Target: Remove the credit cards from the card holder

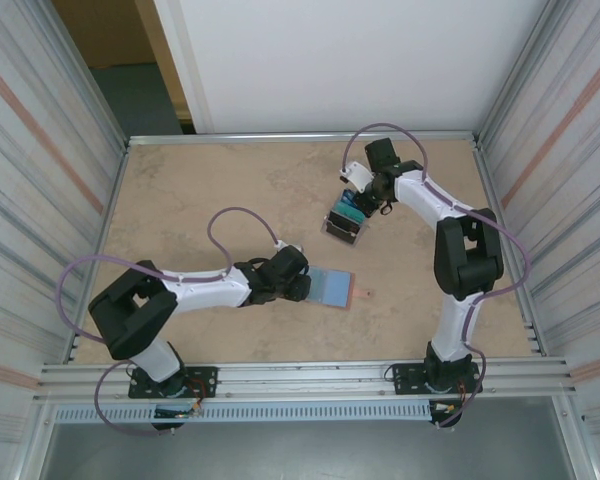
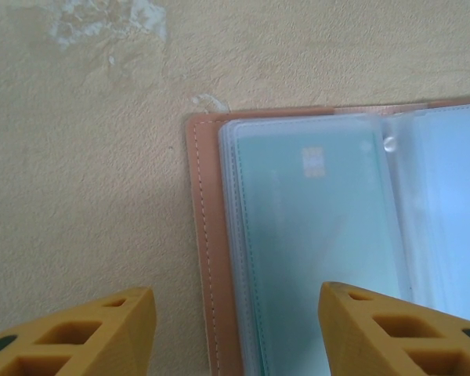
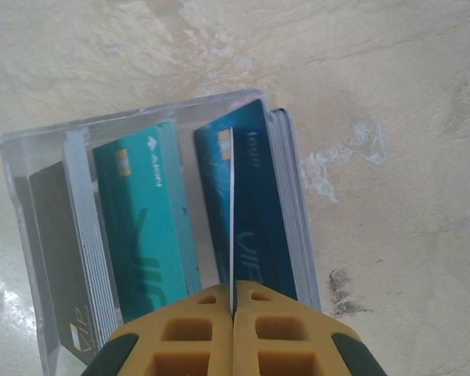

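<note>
Open pink card holder [image 1: 332,287] flat on table [image 1: 230,190], left gripper [image 2: 235,301] spread above its pale blue card [image 2: 321,235], right gripper [image 3: 233,301] pinching thin card [image 3: 232,204] edge-on over clear box [image 3: 16,196].

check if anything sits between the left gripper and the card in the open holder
Only a clear sleeve: the light-blue card lies inside it in the open card holder, so plastic covers its face. Nothing else visible is in the way. The left gripper hangs open over the holder's pink edge, one finger above bare table.
</note>
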Tool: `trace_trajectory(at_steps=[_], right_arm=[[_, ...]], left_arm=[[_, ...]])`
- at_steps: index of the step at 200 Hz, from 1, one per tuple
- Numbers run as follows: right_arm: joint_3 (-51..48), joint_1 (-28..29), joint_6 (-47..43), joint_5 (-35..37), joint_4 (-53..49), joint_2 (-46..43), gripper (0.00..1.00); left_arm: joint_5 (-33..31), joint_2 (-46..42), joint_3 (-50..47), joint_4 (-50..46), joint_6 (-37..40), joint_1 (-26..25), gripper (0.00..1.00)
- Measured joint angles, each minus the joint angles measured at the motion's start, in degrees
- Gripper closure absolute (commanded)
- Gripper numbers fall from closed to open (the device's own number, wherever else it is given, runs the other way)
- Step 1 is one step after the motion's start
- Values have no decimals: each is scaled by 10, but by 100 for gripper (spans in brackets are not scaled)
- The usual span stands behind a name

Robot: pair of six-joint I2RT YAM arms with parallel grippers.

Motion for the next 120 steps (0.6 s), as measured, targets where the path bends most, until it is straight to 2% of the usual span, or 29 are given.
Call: trace_trajectory(at_steps=[16,35,79,120], right_arm=[[5,2,-2,9,-1,9,70],[9,2,2,18,-2,14,64],[10,6,19,24,-2,14,63],[-18,17,89,26,14,-28,64]], left_arm=[[-4,-4,0,-4,0,0,42],[-9,-9,0,-7,0,0,41],[-13,-14,0,-8,0,0,41],[-13,-17,0,-5,0,1,41]])
